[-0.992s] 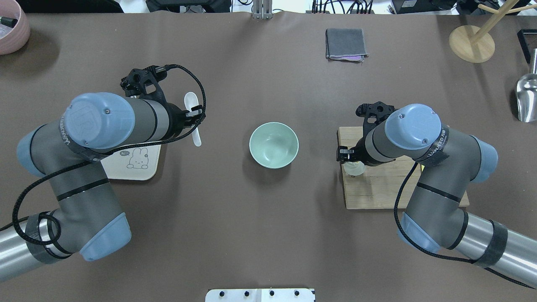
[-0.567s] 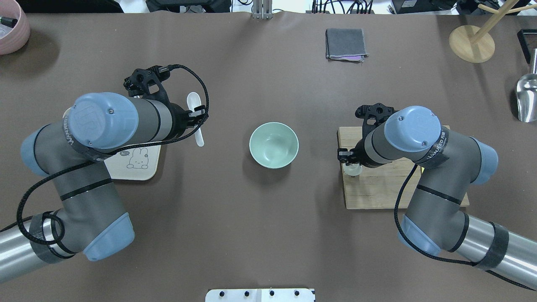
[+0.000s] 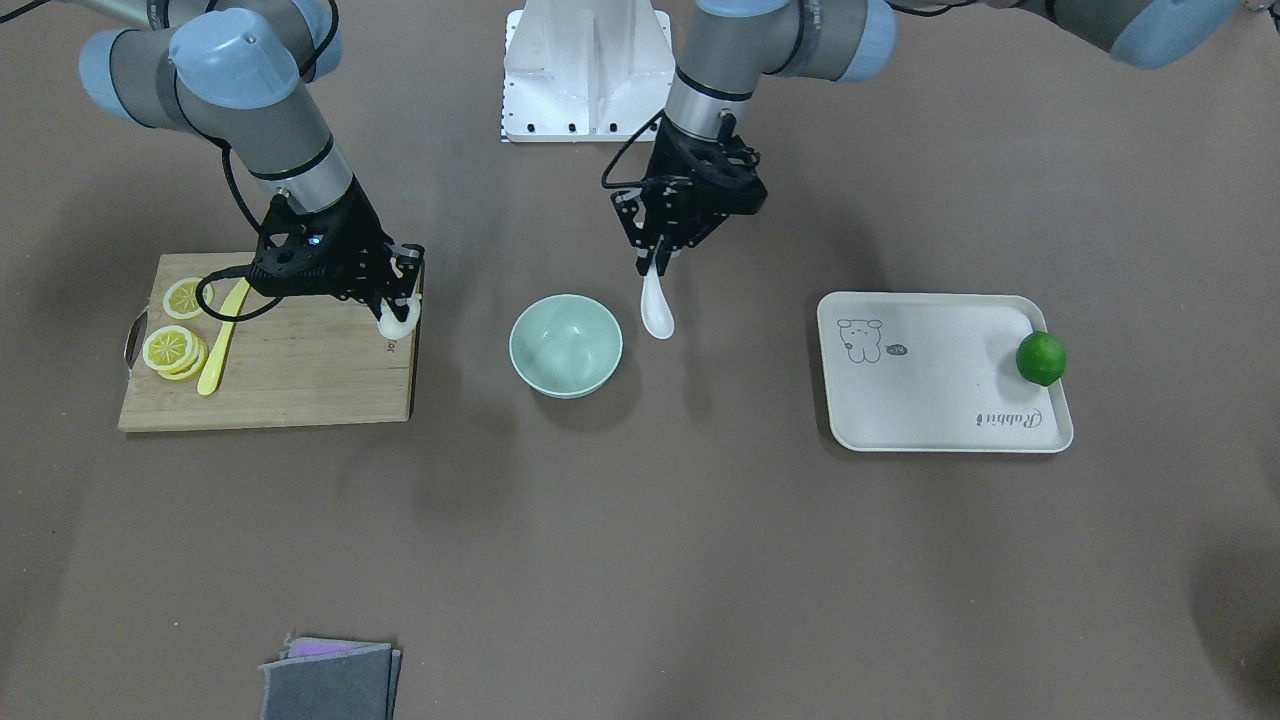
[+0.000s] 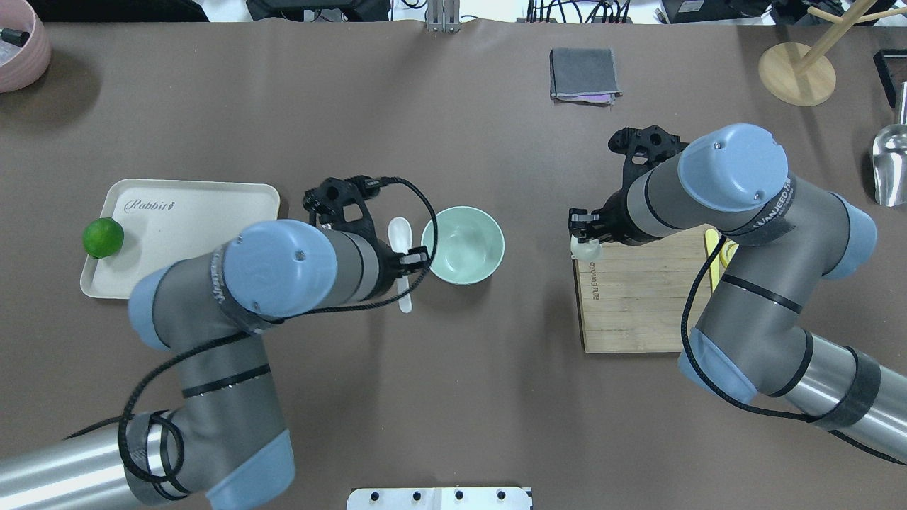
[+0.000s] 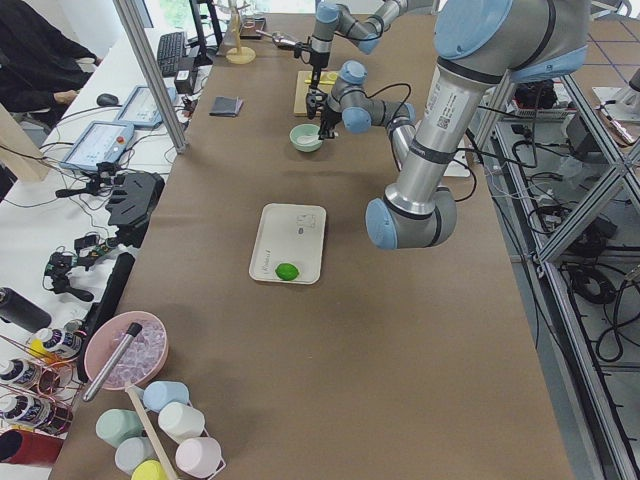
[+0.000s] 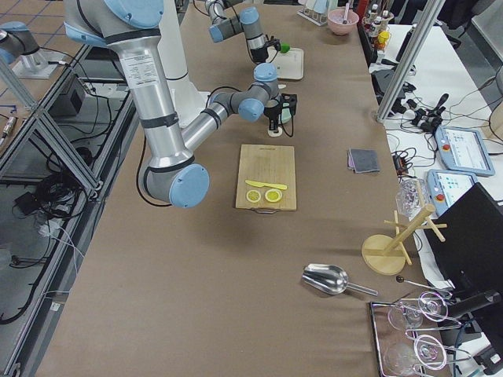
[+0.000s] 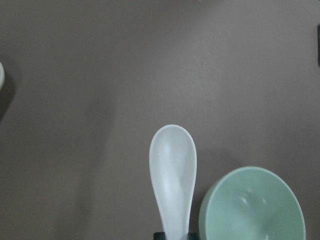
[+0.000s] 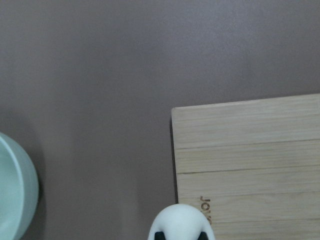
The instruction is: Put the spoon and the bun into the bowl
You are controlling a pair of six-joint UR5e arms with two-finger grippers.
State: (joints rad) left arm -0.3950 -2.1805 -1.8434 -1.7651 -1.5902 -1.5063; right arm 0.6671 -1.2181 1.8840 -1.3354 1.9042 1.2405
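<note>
The pale mint-green bowl [image 4: 464, 248] stands empty mid-table; it also shows in the front view [image 3: 565, 348]. My left gripper [image 4: 406, 265] is shut on the handle of the white spoon [image 4: 400, 235] and holds it just left of the bowl, scoop pointing away from the robot. In the left wrist view the spoon [image 7: 173, 172] hangs beside the bowl [image 7: 252, 207]. My right gripper [image 4: 585, 238] is shut on the white bun [image 4: 585, 248] over the far left corner of the wooden board. The bun [image 3: 396, 323] is off the board's surface in the front view.
The wooden cutting board [image 4: 631, 304] lies right of the bowl, with lemon slices [image 3: 172, 348] and a yellow knife [image 3: 222, 335]. A cream tray [image 4: 184, 212] with a green lime [image 4: 103, 237] lies at the left. A grey cloth [image 4: 584, 74] lies at the far side.
My left arm has carried the spoon rightward from beside the tray to just left of the bowl. My right gripper has moved the bun toward the board's far left corner.
</note>
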